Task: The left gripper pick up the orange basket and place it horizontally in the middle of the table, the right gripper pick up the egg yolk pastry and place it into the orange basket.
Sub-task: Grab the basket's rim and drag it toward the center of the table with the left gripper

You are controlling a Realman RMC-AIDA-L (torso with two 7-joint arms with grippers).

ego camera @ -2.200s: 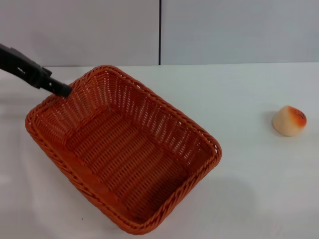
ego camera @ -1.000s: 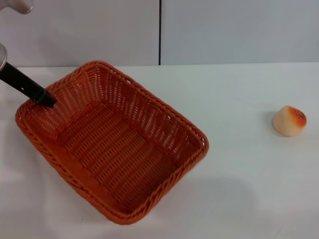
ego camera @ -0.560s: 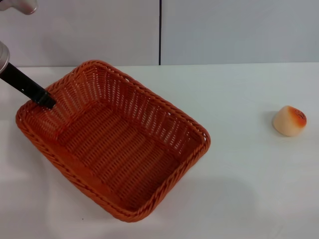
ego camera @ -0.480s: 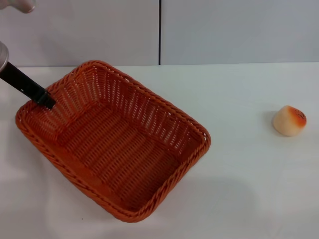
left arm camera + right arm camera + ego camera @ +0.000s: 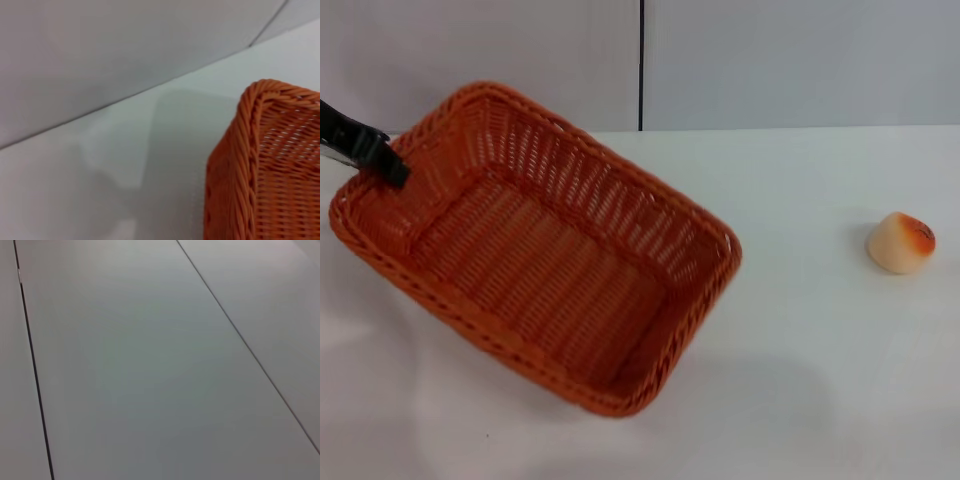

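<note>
The orange basket (image 5: 540, 250) lies at an angle across the left half of the white table (image 5: 800, 370), its far-left end raised. My left gripper (image 5: 382, 163) comes in from the left edge of the head view and is shut on the rim at that raised end. One corner of the orange basket (image 5: 270, 165) shows at the lower right of the left wrist view, with no fingers showing there. The egg yolk pastry (image 5: 900, 242) sits alone on the table far to the right, well apart from the basket. My right gripper is out of view.
A grey panelled wall (image 5: 770, 60) with a dark vertical seam stands behind the table's far edge. The right wrist view holds only grey wall panels (image 5: 150, 365). Bare table lies between basket and pastry.
The basket's far-left end has gone up and to the left with my left gripper, tilting the basket. The pastry has not moved.
</note>
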